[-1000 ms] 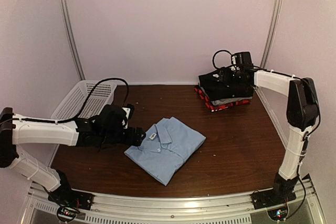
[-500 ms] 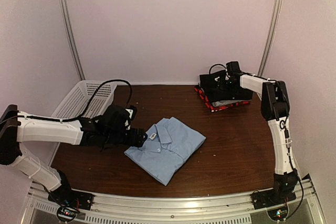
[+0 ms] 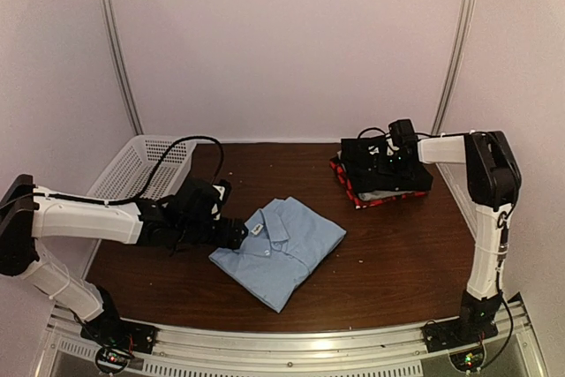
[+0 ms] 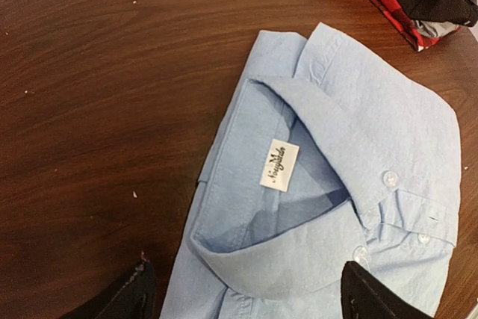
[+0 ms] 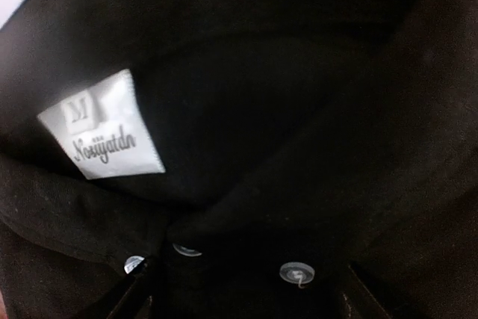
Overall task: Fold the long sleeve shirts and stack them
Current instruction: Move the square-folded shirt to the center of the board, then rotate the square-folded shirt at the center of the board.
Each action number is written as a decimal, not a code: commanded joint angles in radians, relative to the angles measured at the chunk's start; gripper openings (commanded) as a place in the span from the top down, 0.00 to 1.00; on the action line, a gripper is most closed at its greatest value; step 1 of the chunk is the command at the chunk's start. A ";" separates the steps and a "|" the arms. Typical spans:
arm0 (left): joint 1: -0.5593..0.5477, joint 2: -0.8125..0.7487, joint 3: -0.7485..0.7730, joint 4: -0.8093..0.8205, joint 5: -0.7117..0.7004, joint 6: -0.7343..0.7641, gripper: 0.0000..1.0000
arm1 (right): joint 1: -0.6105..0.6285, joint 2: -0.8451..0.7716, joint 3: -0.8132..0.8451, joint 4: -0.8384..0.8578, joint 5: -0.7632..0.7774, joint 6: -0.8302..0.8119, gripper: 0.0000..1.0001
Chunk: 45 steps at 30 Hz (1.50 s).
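My left gripper (image 4: 250,293) hangs spread wide over the collar of the light blue shirt (image 3: 287,249), which lies folded at the middle of the table (image 3: 397,262). My right gripper (image 5: 246,293), jaws apart, is close over the black shirt (image 5: 299,110) at the far right corner.

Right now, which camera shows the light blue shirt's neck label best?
The left wrist view: the label sits close and sharp inside the collar of the light blue shirt. The top external view shows it only as a tiny white speck. The right wrist view shows only the black shirt.
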 commanded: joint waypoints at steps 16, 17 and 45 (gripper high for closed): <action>0.004 -0.022 -0.042 0.028 -0.017 0.004 0.12 | 0.150 -0.247 -0.100 -0.090 0.244 0.047 0.17; 0.004 -0.027 -0.047 0.028 -0.014 -0.001 0.12 | 0.148 -0.237 -0.075 -0.092 0.255 0.029 0.16; -0.053 -0.209 -0.410 0.319 0.270 -0.535 0.02 | 0.531 -0.048 0.025 -0.185 -0.223 -0.103 0.15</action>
